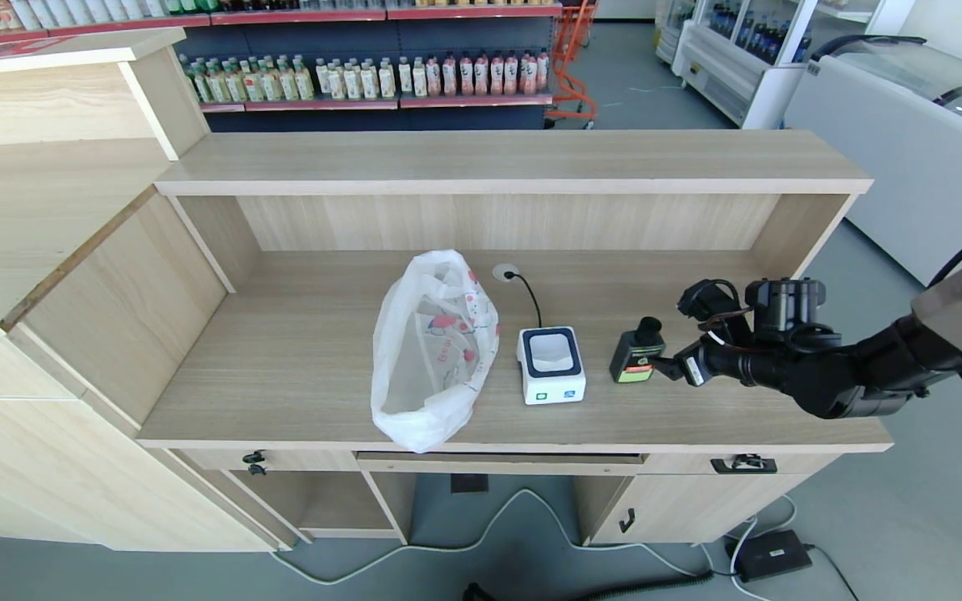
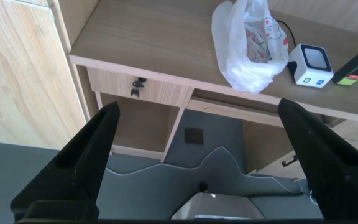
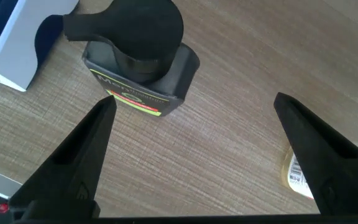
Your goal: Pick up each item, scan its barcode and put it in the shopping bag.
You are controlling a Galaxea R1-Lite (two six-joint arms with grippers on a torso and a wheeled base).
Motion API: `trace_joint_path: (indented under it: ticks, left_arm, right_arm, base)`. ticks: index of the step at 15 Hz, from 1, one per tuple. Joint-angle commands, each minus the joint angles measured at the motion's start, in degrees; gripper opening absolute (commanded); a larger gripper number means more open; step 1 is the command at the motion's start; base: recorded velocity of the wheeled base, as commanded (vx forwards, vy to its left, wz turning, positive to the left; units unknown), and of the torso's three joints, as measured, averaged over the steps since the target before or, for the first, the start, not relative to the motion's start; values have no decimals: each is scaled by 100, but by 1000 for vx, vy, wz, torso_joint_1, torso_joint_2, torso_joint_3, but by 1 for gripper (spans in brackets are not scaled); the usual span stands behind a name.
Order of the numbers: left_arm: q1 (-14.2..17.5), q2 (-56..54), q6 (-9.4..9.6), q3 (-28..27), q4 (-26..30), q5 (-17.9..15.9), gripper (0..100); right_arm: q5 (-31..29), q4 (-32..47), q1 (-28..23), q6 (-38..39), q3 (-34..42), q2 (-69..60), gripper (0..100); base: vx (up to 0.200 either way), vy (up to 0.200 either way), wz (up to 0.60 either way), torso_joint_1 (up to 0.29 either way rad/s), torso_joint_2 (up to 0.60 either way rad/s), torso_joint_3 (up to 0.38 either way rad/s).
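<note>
The dark bottle (image 1: pixel 637 351) stands upright on the wooden counter (image 1: pixel 297 367), just right of the scanner (image 1: pixel 551 365), and the right gripper (image 3: pixel 194 99) sits close beside it, fingers spread wide and holding nothing. In the wrist view the bottle is off toward one finger rather than centred between the two, so closing from here looks likely to clip a corner and tip it. That bulky black cap makes it look top-heavy, and it could fall toward the scanner. The body is flat-sided and looks like smooth plastic with a glossy label, so a shallow pinch might slip. The scanner is a small white box with a dark glass top and a cable at the back. Further left, the shopping bag (image 1: pixel 431 351) is thin, crinkly film with its mouth sagging, so a dropped bottle could snag the rim. The left gripper (image 2: pixel 199 104) hangs wide open, high in front of the counter.
</note>
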Motion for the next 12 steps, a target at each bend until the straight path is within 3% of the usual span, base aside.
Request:
trace_joint_path:
  ticks: [1, 7, 10, 12]
  left_arm:
    - [0, -2, -4, 0, 1, -2, 100]
    - [0, -2, -4, 0, 1, -2, 100]
    - [0, -2, -4, 0, 1, -2, 100]
    - [0, -2, -4, 0, 1, -2, 100]
  right_arm:
    - [84, -3, 74, 2, -164, 202, 100]
    - [58, 164, 145, -42, 135, -246, 100]
    - [5, 410, -5, -535, 241, -527, 100]
    - [-575, 445, -31, -675, 285, -545, 100]
  base:
    - [0, 0, 0, 0, 0, 0]
    - [0, 0, 0, 0, 0, 0]
    - [0, 0, 0, 0, 0, 0]
    - [0, 0, 0, 0, 0, 0]
